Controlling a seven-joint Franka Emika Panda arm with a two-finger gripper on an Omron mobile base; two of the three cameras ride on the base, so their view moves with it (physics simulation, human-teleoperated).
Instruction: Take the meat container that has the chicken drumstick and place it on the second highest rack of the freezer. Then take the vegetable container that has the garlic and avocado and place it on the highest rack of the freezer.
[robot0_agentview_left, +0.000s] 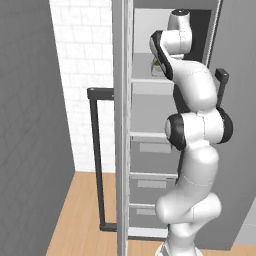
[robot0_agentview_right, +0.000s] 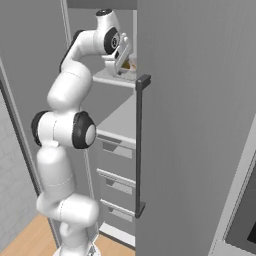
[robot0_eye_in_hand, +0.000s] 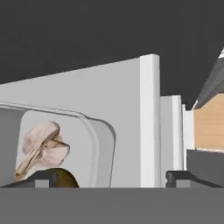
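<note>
So the arm's reaching way up into the open freezer (robot0_agentview_left: 150, 125), with the gripper (robot0_agentview_right: 121, 59) at the top shelf (robot0_agentview_left: 152, 81). Fingers are spread wide, one either side of the vegetable container's (robot0_eye_in_hand: 98, 140) rim and not clamping anything. The container sits on that shelf, the garlic (robot0_eye_in_hand: 43, 146) inside it and the avocado (robot0_eye_in_hand: 65, 178) just beside the garlic.

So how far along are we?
The container with garlic and avocado sits on the freezer's top shelf. The gripper is open astride its rim, so that step looks nearly done. I can't confirm the drumstick container: the arm hides part of the shelf below. Left: back the arm out.
</note>
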